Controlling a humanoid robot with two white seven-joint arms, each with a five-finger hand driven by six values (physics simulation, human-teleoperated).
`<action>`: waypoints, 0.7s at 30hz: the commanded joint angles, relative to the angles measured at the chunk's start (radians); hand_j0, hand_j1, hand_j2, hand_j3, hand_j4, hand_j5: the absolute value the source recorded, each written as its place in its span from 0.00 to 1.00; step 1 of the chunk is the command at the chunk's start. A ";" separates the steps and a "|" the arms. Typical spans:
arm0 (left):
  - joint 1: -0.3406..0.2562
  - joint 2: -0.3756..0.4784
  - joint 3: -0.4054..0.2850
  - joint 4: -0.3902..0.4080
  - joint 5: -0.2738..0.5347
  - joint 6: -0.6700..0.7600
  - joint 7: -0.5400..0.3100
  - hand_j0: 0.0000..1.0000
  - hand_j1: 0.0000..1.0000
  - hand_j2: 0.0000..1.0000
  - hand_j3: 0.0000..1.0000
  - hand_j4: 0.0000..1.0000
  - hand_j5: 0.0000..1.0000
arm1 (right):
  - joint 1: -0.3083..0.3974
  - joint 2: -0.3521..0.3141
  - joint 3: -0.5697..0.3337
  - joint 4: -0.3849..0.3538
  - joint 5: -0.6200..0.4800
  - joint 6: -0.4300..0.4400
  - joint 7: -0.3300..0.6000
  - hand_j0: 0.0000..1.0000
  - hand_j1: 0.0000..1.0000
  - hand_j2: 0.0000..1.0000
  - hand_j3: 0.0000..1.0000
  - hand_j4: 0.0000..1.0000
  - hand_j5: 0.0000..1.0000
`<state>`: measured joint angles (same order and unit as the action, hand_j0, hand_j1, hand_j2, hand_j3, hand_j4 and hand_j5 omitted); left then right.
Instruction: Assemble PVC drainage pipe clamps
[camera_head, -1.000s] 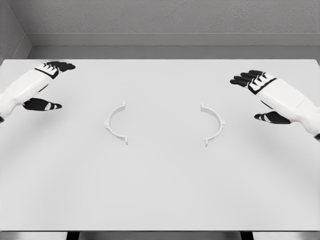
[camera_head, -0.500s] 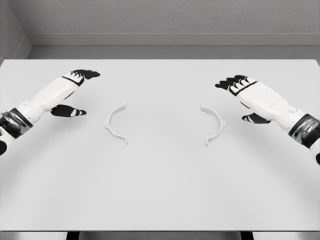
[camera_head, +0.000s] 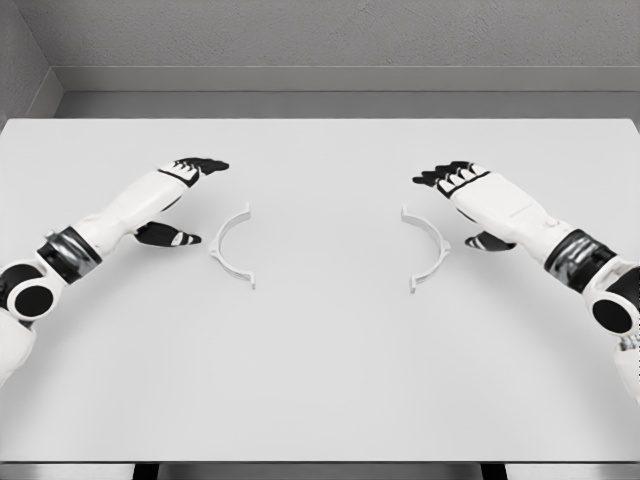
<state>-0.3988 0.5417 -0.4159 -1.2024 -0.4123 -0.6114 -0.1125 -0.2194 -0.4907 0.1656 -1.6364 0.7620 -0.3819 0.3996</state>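
On the surface (camera_head: 320, 380), which is white, matte and rectangular, two clamp halves are laid flat and well apart. Each is a thin white half-ring with a smooth plastic look and a small flat tab turned outward at both ends.

The left half (camera_head: 229, 246) is set left of the surface's middle. Its bow is turned toward the surface's left edge and its open side toward the middle. The line between its two tabs runs from far to near, tilted a little, so that the near tab lies slightly closer to the middle than the far one.

The right half (camera_head: 427, 248) is set right of the surface's middle as a mirror image. Its bow is turned toward the right edge and its open side faces the left half. Its tab line likewise runs from far to near, with a slight tilt.

The left hand (camera_head: 172, 198) is held just left of the left half, apart from it. Its black fingers (camera_head: 205, 164) are stretched toward the surface's middle and its thumb (camera_head: 168, 236) is spread away near the bow of the half; nothing is held. The arm is white, with a metallic wrist ring.

The right hand (camera_head: 480, 200) is held just right of the right half, not touching it. Its fingers (camera_head: 445, 176) are extended and spread, the thumb (camera_head: 492, 242) apart from them, and nothing is grasped.

A grey textured wall (camera_head: 320, 35) is seen beyond the surface's far edge.
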 joint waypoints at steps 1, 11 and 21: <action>0.000 -0.003 -0.007 0.006 0.006 0.001 0.001 1.00 1.00 1.00 1.00 1.00 1.00 | 0.000 0.007 0.005 0.015 0.003 0.001 -0.001 1.00 1.00 1.00 1.00 1.00 1.00; 0.003 -0.002 -0.018 0.006 0.007 0.001 0.001 1.00 1.00 1.00 1.00 1.00 1.00 | -0.015 0.011 0.032 0.050 0.013 0.001 -0.001 1.00 1.00 1.00 1.00 1.00 1.00; 0.002 -0.002 -0.034 0.012 0.006 0.001 0.001 1.00 1.00 1.00 1.00 1.00 1.00 | -0.023 0.027 0.037 0.058 0.020 0.001 -0.001 1.00 1.00 1.00 1.00 1.00 1.00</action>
<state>-0.3973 0.5393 -0.4463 -1.1908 -0.4133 -0.6114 -0.1125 -0.2424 -0.4676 0.2021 -1.5789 0.7847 -0.3817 0.3995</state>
